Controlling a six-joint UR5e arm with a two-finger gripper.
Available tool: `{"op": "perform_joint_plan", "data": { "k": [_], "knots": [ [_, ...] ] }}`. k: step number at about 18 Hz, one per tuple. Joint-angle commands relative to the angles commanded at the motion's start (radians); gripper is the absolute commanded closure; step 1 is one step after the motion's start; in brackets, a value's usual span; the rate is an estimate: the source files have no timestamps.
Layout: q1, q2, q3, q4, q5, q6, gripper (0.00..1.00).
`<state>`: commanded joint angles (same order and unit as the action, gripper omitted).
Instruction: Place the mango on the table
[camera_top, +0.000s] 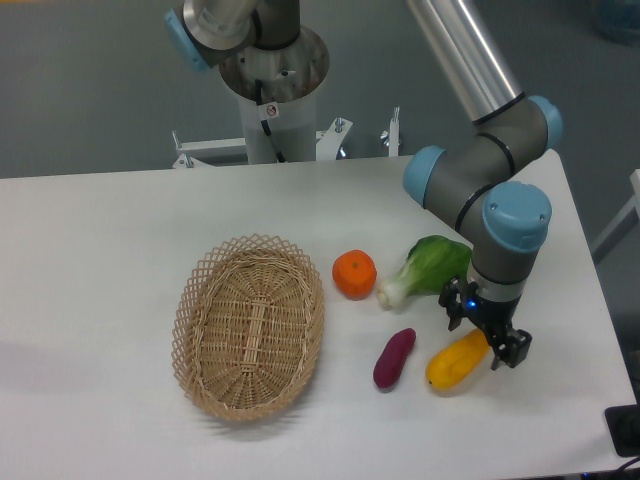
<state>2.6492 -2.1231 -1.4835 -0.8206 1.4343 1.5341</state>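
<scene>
Gripper spread wide around mango lying on table.

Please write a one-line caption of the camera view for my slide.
Open pincer over the mango lying on the table, right of the sweet potato.
</scene>
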Motion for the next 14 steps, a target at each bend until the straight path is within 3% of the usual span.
{"op": "perform_joint_plan", "data": {
  "k": [3,5,9,12,14],
  "knots": [
    [-0.014,0.031,0.044,-0.023,0.008,-0.005,0.0],
    [-0.014,0.069,0.077,-0.108,0.008,-0.005,0.0],
    [-0.002,0.138,0.167,-0.351,0.009,0.004,0.0],
    [0.046,0.167,0.203,-0.457,0.012,0.029,0.0],
    [0.09,0.187,0.203,-0.509,0.012,0.124,0.0]
  ]
}}
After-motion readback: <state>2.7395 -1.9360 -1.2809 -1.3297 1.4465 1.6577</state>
